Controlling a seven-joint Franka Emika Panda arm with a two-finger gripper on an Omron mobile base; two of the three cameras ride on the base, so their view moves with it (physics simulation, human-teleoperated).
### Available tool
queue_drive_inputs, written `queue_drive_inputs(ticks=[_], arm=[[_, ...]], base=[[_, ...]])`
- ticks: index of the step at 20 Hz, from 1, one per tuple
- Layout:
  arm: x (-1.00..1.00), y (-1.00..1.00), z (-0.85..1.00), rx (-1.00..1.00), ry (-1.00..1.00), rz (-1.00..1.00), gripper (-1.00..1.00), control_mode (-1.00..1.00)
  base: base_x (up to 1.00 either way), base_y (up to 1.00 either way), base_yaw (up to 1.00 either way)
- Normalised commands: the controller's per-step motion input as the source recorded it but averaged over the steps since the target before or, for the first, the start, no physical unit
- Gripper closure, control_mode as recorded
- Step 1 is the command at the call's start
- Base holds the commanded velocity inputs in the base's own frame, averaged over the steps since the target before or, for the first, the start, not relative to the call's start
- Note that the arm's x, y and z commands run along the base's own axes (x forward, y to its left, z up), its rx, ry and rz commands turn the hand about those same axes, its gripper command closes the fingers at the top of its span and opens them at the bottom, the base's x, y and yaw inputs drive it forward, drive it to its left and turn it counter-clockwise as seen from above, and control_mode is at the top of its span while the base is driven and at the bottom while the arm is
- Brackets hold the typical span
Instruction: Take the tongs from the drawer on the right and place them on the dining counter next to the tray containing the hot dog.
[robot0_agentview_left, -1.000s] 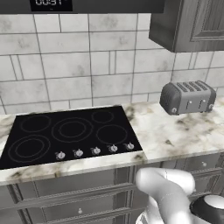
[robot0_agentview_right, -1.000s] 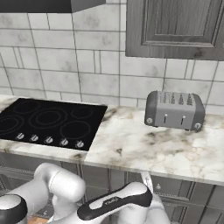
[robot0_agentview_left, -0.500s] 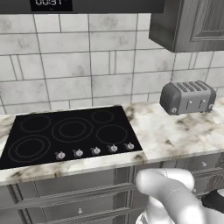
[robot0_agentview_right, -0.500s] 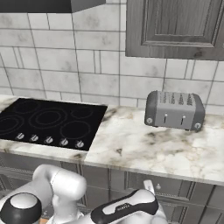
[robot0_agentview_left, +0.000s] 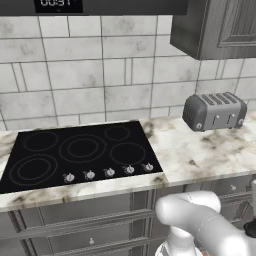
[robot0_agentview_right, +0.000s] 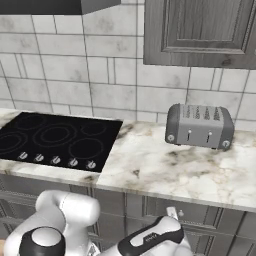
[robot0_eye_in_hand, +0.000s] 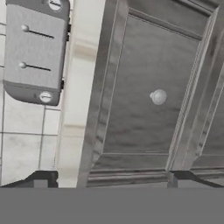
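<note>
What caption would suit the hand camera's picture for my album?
Open gripper faces a closed drawer and its round knob, toaster on the counter beyond.

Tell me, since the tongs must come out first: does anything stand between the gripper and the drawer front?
Nothing visible does. In the hand view the gripper faces the shut drawer and its round knob across open space.

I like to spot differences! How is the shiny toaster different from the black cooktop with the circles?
The toaster is a silver box standing up on the marble worktop; the cooktop is black and lies flat, set into it. The toaster has slots on top; the cooktop has ring marks and a row of small knobs. Both sit on the same worktop, against the tiled wall.
</note>
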Motion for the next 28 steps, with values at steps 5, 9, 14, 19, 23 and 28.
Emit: queue_drive_inputs(ticks=[5,9,14,19,23,28], arm=[[0.24,-0.24,-0.28,0.05,0.0,-0.01,-1.0,-1.0],[0.23,-0.19,-0.36,0.03,0.0,-0.01,-1.0,-1.0],[0.26,-0.19,-0.31,0.04,-0.01,0.0,-1.0,-1.0],[0.29,-0.17,-0.24,0.05,0.0,0.0,-1.0,-1.0],[0.29,-0.08,-0.28,0.03,-0.01,0.0,-1.0,-1.0],[0.28,-0.08,-0.36,0.0,-0.01,0.0,-1.0,-1.0]], base=[[0.0,0.0,0.0],[0.0,0.0,0.0],[0.0,0.0,0.0],[0.0,0.0,0.0],[0.0,0.0,0.0],[0.0,0.0,0.0]])
